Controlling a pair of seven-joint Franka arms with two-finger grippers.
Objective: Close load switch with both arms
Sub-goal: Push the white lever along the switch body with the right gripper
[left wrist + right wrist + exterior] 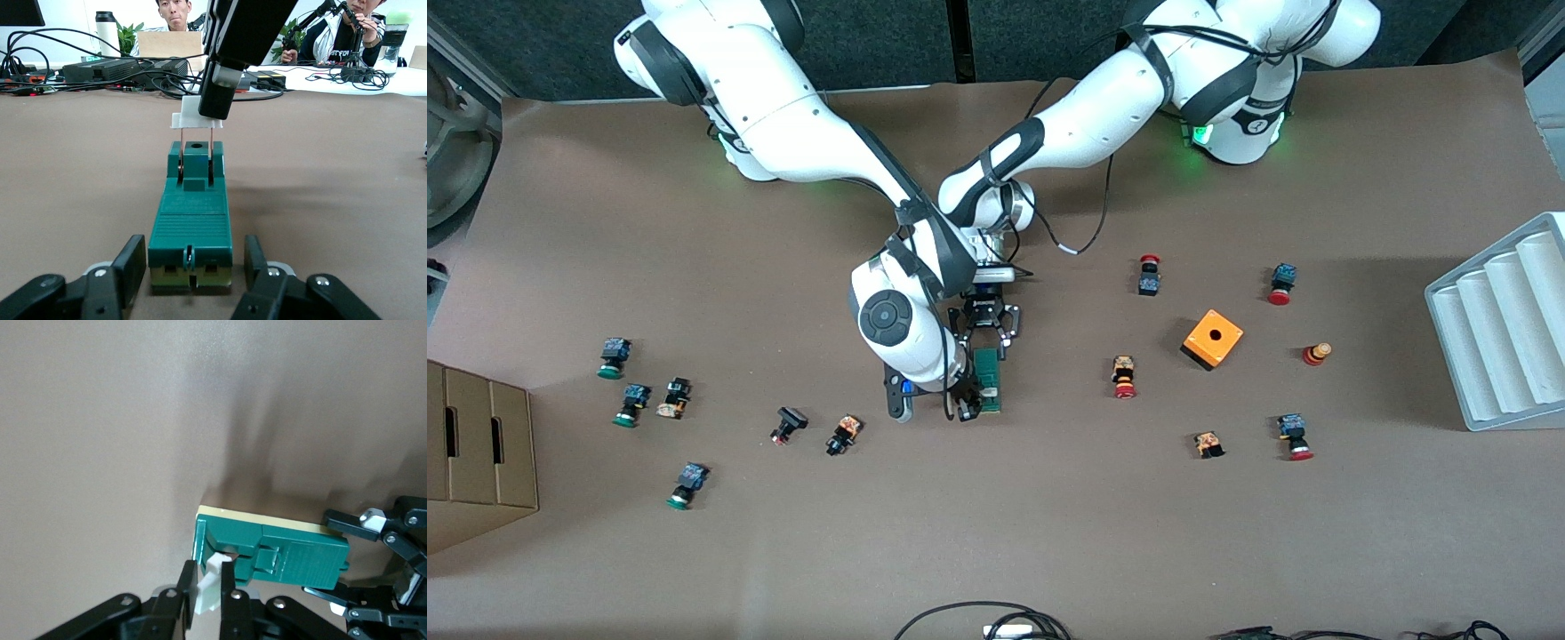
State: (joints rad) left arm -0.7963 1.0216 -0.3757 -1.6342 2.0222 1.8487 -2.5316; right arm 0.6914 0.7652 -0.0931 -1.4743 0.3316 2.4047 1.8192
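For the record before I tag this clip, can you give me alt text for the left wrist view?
A dark-green load switch lies lengthwise on the brown table, its near end clamped between the left gripper fingers. At its other end the right gripper comes down from above, shut on the white piece, whose two metal prongs reach into the block. People sit at cluttered desks past the table.

A brown table [1049,533] carries the dark-green load switch [988,380], lying flat with one end between the left gripper's fingers [131,261]. Scattered push-buttons [1125,377] lie toward both ends, well apart from the fingers. An orange cube [1212,339], a white ribbed tray [1498,329] and a cardboard box [476,453] also rest there.
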